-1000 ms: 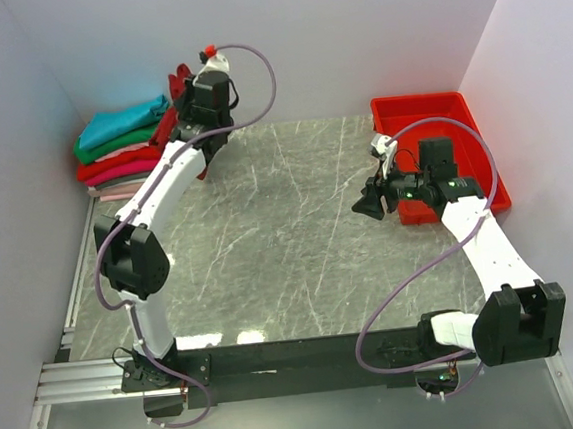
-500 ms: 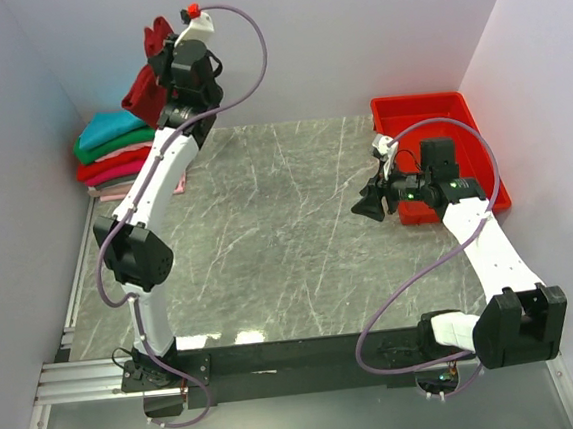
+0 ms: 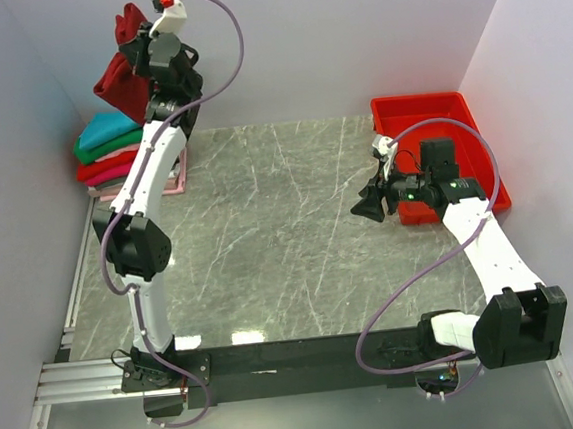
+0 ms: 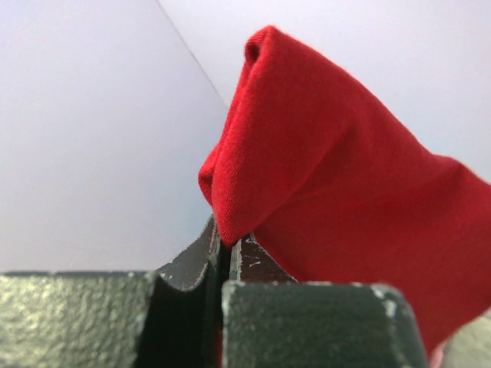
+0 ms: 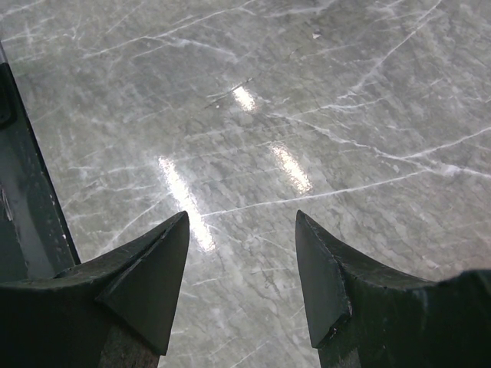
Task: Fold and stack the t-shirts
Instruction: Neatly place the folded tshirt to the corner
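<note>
My left gripper (image 3: 137,49) is raised high at the back left, shut on a folded dark red t-shirt (image 3: 122,76) that hangs in the air above the stack. In the left wrist view the gripper (image 4: 228,241) pinches the red cloth (image 4: 345,192) between closed jaws. A stack of folded t-shirts (image 3: 110,150) lies at the back left corner: teal on top, then green, red, magenta and pink. My right gripper (image 3: 368,205) is open and empty, hovering over the marble table right of centre; the right wrist view shows the gripper (image 5: 242,230) above bare tabletop.
A rigid bright red plastic tray (image 3: 429,122) sits at the back right, behind the right arm. Walls close in the back and both sides. The grey marble tabletop (image 3: 279,245) lies between the arms.
My left arm has lifted the dark red t-shirt up from beside the stack and swung it left, to above the stack. The right arm has not moved.
</note>
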You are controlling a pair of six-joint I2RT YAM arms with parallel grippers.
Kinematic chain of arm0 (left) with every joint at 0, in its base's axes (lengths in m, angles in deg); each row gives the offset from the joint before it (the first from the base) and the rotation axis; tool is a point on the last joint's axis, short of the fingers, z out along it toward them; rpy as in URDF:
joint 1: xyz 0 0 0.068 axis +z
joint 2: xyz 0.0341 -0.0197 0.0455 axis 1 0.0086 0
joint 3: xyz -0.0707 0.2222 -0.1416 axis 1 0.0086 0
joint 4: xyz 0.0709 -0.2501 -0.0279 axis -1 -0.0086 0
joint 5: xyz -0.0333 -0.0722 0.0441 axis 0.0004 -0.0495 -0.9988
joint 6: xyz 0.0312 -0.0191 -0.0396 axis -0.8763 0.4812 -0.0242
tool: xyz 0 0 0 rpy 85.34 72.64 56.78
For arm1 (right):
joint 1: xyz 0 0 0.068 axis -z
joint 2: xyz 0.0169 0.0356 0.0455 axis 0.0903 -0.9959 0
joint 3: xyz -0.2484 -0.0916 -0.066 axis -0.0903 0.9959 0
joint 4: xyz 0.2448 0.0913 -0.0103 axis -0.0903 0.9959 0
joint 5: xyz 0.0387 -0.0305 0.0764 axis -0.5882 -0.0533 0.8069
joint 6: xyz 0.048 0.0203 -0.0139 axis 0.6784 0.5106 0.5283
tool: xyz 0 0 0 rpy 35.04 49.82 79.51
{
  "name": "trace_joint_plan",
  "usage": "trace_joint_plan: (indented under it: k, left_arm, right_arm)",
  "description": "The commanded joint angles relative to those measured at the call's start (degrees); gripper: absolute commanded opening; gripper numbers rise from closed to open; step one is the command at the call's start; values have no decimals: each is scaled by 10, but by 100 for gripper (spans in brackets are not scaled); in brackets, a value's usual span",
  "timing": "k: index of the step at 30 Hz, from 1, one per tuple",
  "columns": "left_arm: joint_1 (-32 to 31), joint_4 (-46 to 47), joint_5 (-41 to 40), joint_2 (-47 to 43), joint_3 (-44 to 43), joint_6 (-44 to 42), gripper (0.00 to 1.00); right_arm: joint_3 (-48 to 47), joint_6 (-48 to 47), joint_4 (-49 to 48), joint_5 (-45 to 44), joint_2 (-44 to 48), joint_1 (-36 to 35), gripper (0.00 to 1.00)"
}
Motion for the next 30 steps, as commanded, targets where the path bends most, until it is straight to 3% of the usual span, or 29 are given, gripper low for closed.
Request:
trace_joint_plan:
  k: [1, 30]
  left_arm:
    - [15, 70, 26, 3, -46, -8, 0]
    - [112, 127, 129, 120, -122, 85, 0]
  right_arm:
    - [-2, -4, 2, 12, 2, 4, 64]
    - [-7, 0, 6, -7, -43, 4, 64]
